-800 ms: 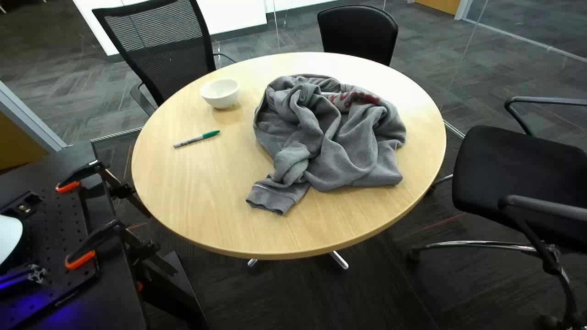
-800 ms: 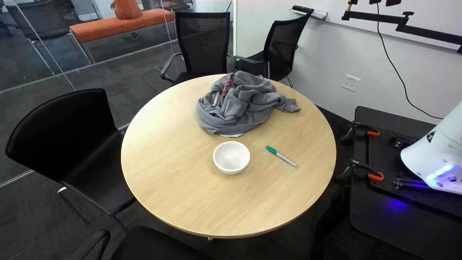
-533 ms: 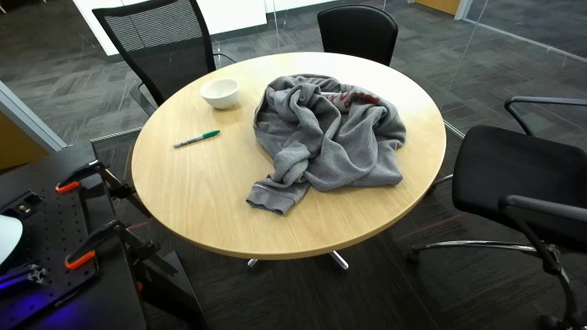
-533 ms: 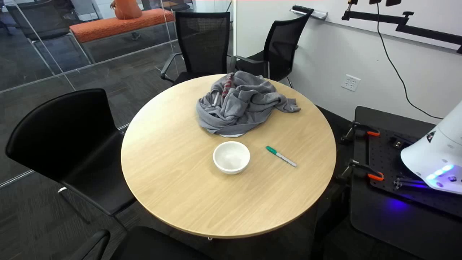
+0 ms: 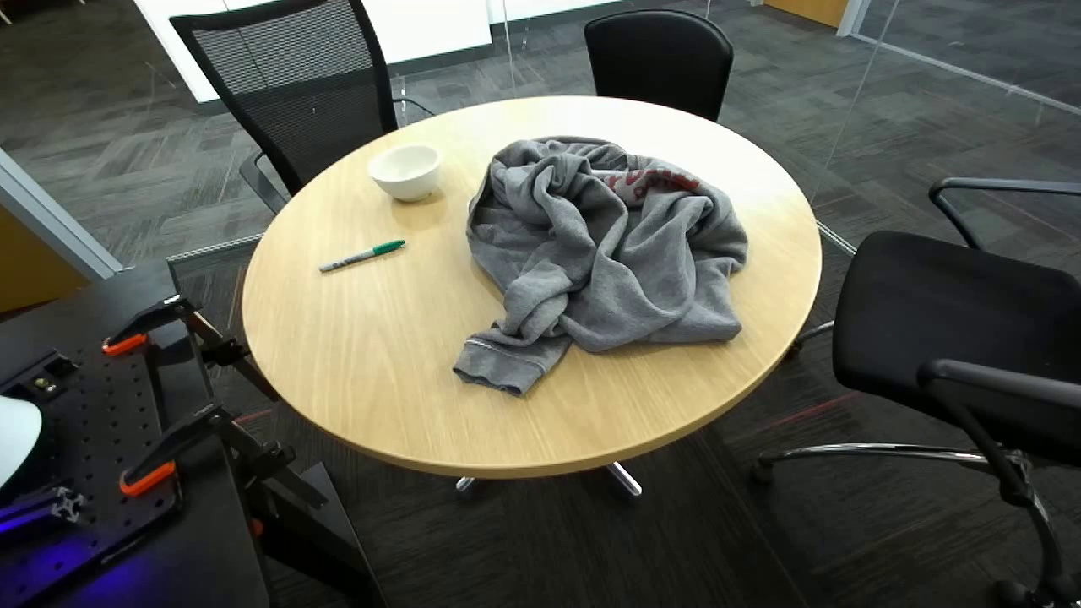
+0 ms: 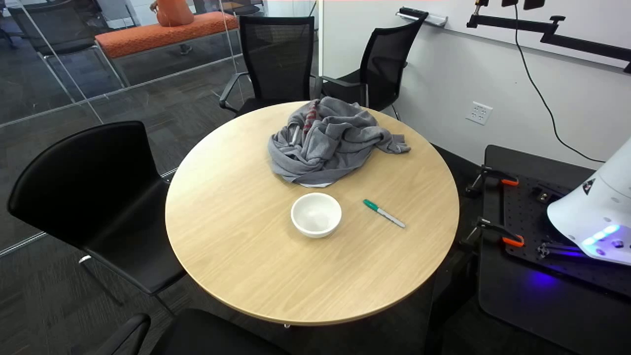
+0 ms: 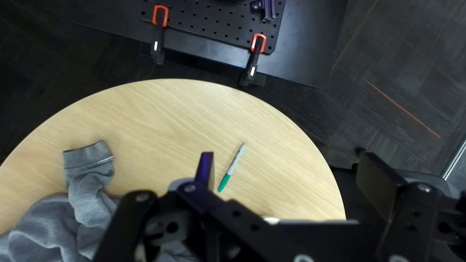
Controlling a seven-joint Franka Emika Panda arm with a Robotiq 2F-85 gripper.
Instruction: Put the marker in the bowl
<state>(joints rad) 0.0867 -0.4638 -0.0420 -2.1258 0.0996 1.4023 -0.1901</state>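
Observation:
The marker, grey-white with a green cap, lies on the round table in both exterior views (image 5: 363, 256) (image 6: 384, 213) and in the wrist view (image 7: 232, 167). The white bowl stands upright near the marker's capped end in both exterior views (image 5: 405, 179) (image 6: 315, 233). In the wrist view only a sliver of the bowl (image 7: 271, 220) shows past the gripper's frame. My gripper (image 7: 287, 160) is wide open and empty, high above the table. In an exterior view two dark tips at the top edge look like the gripper (image 6: 522, 4); the rest is out of frame.
A crumpled grey sweatshirt (image 5: 608, 245) lies on the light wooden table (image 5: 363, 371) beside the bowl and marker. The black robot stand (image 6: 522, 296) with orange-tipped clamps (image 6: 512, 240) is at the table's edge. Black chairs (image 6: 93, 207) stand around the table.
The dark tips at the top edge of an exterior view have shifted slightly left and down. The marker, bowl and sweatshirt have not moved.

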